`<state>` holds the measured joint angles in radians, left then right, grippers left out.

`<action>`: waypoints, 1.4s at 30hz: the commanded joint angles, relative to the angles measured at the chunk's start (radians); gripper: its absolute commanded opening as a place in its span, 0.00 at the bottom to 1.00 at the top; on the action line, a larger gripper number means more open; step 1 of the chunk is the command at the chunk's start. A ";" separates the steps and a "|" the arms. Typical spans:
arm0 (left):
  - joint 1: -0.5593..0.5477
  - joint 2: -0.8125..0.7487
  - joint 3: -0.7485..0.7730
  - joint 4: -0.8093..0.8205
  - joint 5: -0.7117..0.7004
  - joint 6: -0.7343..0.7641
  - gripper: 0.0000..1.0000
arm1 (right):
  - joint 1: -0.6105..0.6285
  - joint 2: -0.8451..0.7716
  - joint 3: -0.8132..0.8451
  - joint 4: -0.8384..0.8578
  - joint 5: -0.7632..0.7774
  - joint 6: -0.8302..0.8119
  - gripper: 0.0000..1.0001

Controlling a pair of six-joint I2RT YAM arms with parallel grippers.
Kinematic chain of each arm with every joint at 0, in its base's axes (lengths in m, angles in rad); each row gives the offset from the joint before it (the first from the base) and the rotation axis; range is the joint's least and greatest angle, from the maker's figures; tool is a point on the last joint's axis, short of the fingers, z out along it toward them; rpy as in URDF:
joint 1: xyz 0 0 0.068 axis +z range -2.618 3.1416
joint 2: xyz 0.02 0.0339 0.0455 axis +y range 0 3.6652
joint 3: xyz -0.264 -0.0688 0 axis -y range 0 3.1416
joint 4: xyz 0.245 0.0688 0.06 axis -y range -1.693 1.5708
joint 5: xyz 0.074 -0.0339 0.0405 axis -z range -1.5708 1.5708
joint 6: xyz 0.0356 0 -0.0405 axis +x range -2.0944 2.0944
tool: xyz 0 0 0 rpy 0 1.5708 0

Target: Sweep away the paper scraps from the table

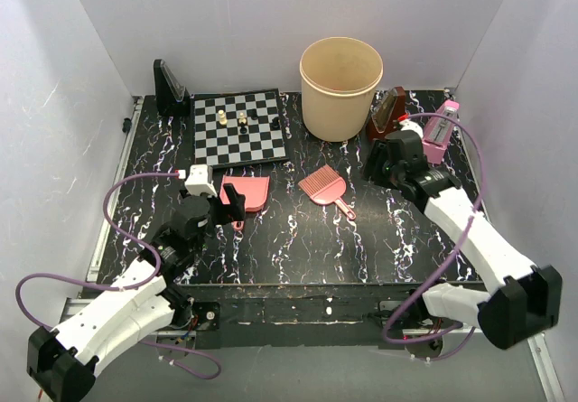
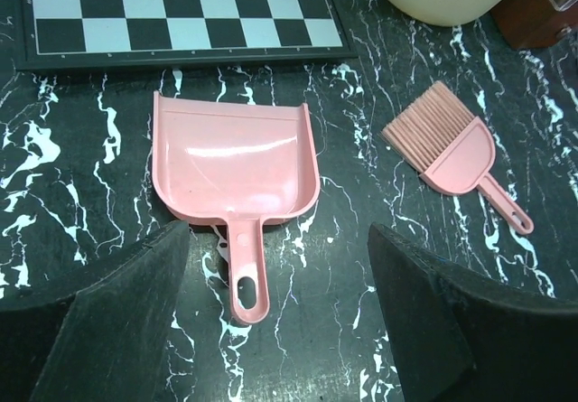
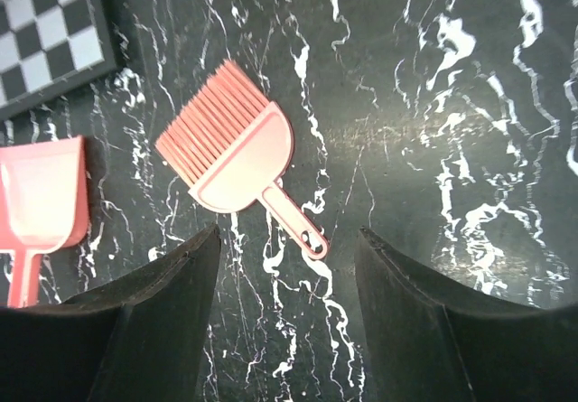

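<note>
Jaws gape wide, left gripper (image 2: 280, 239) at the dustpan (image 2: 233, 163) handle, right gripper (image 3: 287, 239) seemingly high above the brush (image 3: 237, 154). Off-centre closing could flick either away.

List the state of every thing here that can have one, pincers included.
Dustpan: flat on the table, empty.
Brush: flat on the table, unheld.
Bucket: upright, no lid.
Chessboard: flat, a few pieces on it.
Left pincer: open, empty, pointed at the dustpan.
Right pincer: open, empty, pointed at the brush.
</note>
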<state>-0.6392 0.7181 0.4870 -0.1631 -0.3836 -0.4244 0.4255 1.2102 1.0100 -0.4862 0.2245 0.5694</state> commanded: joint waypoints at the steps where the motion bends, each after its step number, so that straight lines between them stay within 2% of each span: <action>1: -0.005 -0.098 0.056 -0.042 -0.038 -0.004 0.81 | -0.005 -0.176 -0.017 0.021 0.087 -0.051 0.68; 2: -0.007 -0.126 0.061 -0.044 -0.032 -0.001 0.87 | -0.005 -0.239 -0.045 0.056 0.087 -0.057 0.68; 3: -0.007 -0.144 0.068 -0.047 -0.037 0.009 0.98 | -0.005 -0.295 -0.075 0.090 0.085 -0.066 0.68; 6: -0.010 -0.201 0.114 -0.102 -0.139 -0.007 0.98 | -0.004 -0.453 -0.137 0.176 0.082 -0.101 0.73; 9: -0.011 -0.236 0.157 -0.127 -0.176 0.001 0.98 | -0.005 -0.582 -0.168 0.208 0.108 -0.126 0.79; 13: -0.011 -0.230 0.208 -0.193 -0.302 -0.132 0.98 | -0.004 -0.716 -0.186 0.213 0.147 -0.144 0.81; 17: -0.010 -0.221 0.214 -0.225 -0.330 -0.151 0.98 | -0.004 -0.810 -0.203 0.202 0.176 -0.148 0.82; 24: -0.010 -0.287 0.190 -0.254 -0.356 -0.165 0.98 | -0.005 -0.883 -0.223 0.127 0.228 -0.137 0.83; 27: -0.011 -0.347 0.176 -0.311 -0.419 -0.282 0.98 | -0.004 -0.902 -0.238 0.068 0.239 -0.097 0.83; 32: -0.010 -0.425 0.091 -0.317 -0.385 -0.362 0.98 | -0.005 -0.946 -0.321 0.032 0.220 -0.028 0.82; 42: -0.011 -0.390 0.101 -0.326 -0.386 -0.352 0.98 | -0.005 -0.977 -0.344 0.005 0.214 -0.002 0.82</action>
<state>-0.6464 0.2916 0.5598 -0.4789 -0.7490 -0.7784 0.4255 0.2409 0.6506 -0.4999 0.4244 0.5480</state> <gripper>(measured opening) 0.981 0.820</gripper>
